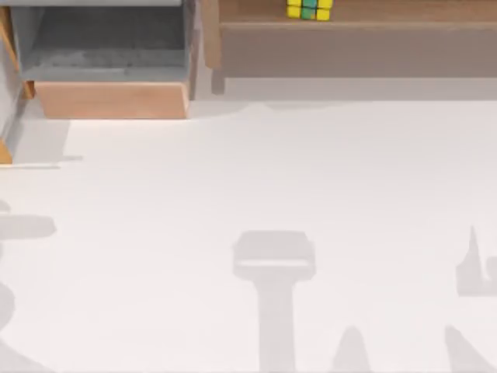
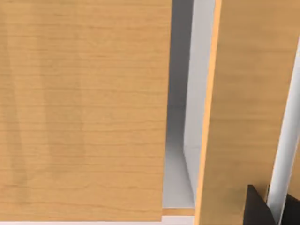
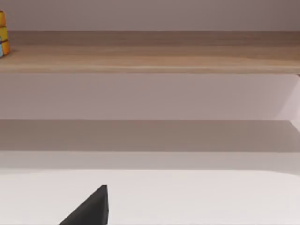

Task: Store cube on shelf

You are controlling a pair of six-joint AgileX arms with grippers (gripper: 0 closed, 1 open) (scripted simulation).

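The cube (image 1: 309,8), yellow with a few green tiles, rests on the shelf's tan top board (image 1: 404,11) at the back of the table, right of centre. Nothing touches it. In the right wrist view the cube (image 3: 2,35) sits on the long wooden board (image 3: 154,51), with a dark part of my right gripper (image 3: 91,208) low in front, well away from it. A dark part of my left gripper (image 2: 260,208) hangs close to light-wood panels (image 2: 84,108).
A grey-lined box (image 1: 109,47) with a light-wood frame stands at the back left, beside the shelf's brown front panel (image 1: 357,50). The white table (image 1: 248,171) carries only soft grey shadows of the arms along its front edge.
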